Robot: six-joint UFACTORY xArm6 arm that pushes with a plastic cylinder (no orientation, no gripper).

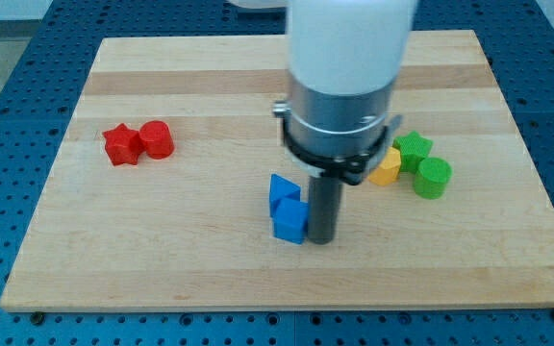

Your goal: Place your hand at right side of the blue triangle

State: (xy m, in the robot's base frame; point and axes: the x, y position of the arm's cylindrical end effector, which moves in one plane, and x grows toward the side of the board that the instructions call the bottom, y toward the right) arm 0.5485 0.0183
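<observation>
Two blue blocks sit together near the board's middle bottom: the upper one (282,189) looks like the blue triangle, the lower one (290,222) is a blue cube. My tip (321,239) rests on the board just right of the blue cube, touching or nearly touching it, and right and below the blue triangle. The arm's white and metal body hides the board above the tip.
A red star (120,145) and a red cylinder (156,139) sit at the view's left. A yellow block (387,166), a green star (414,148) and a green cylinder (434,177) cluster at the right. The wooden board (162,259) lies on a blue perforated table.
</observation>
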